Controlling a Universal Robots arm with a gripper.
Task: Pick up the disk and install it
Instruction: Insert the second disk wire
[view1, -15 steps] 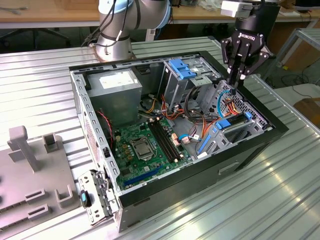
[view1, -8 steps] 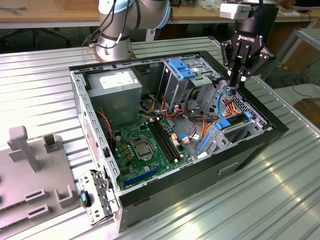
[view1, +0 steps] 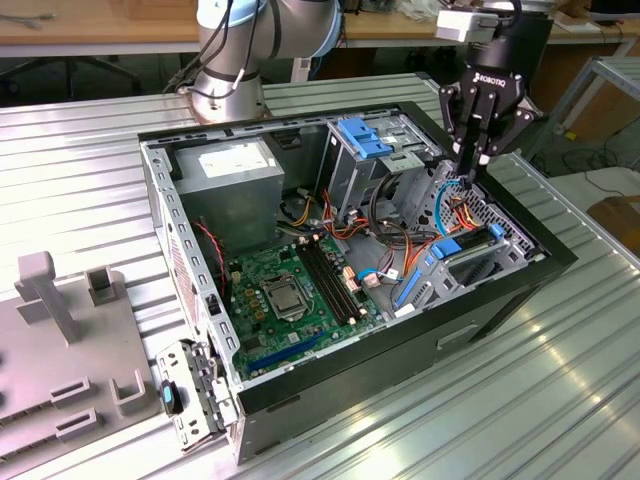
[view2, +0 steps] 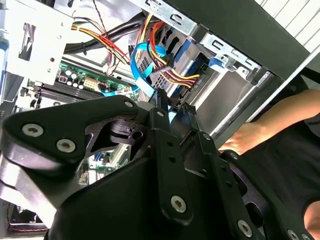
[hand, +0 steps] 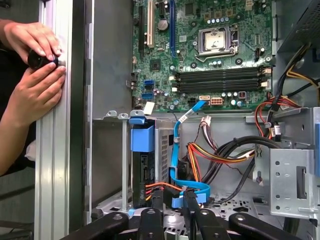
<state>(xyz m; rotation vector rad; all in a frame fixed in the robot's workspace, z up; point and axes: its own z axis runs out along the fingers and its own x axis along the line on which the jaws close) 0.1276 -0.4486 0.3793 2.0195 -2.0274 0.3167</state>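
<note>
My fingers (hand: 151, 220) are sitting narrow with a slim gap between them, and I am seeing nothing clamped there. My gripper (view1: 472, 160) is hanging tip-down inside the open computer case (view1: 500, 300), at its end on the exterior view's right. It is just above a loop of flat blue cable (hand: 174, 155) and a bundle of red, yellow and orange wires (hand: 220, 157). The disk (hand: 142, 138) is standing on edge in the metal drive bay (hand: 112, 150) just beside my fingertips, blue frame uppermost, with wires running to its lower end. In the exterior view the disk (view1: 462, 247) is lying low in that same bay. I am judging the pick and the carry as done and the disk as in its slot. Whether it is fully seated or latched I am not able to tell. My own finger links are blocking the space right under the tips in both wrist views, so any contact with the blue cable is unclear. The disk's dark body is mostly shadowed by the bay wall. A person's hands (hand: 35, 75) are working a small dark knob on the metal rail (hand: 55, 150) outside the case, well apart from me, and their arms are cut off at the frame edge. The motherboard (view1: 290, 285) is lying exposed further in.
</note>
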